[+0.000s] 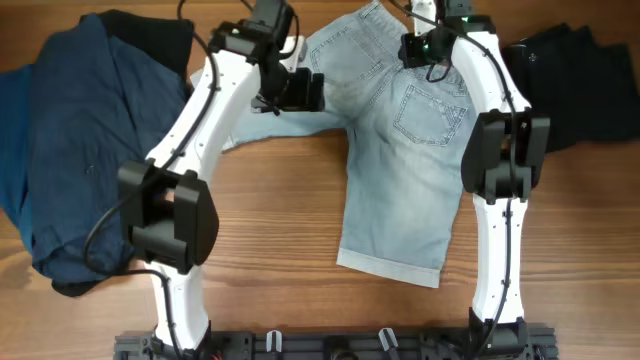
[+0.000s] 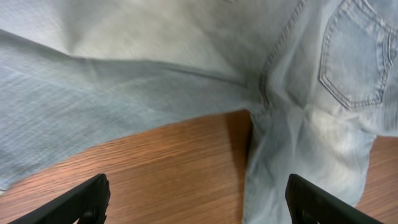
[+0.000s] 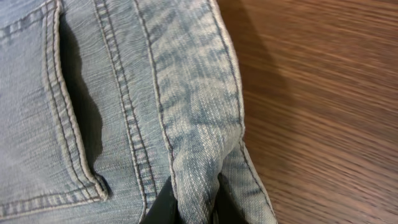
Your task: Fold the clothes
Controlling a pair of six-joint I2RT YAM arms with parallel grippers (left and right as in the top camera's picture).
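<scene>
Denim shorts (image 1: 400, 180) edge pinched in right end effector (image 3: 194, 208), left end effector (image 2: 196, 208) wide open, empty

Light-blue denim shorts (image 3: 112, 93), stitched edge pinched between dark fingers (image 3: 163, 208), pocket seam (image 3: 59, 124) left, wooden table (image 3: 323, 93) right

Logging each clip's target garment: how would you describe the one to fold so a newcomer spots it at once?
Start at the middle of the wooden table. The denim shorts lie there, back pockets up, one leg reaching toward the near edge. They alone are faded light blue; the dark blue garment lies left, the black garment right.
</scene>
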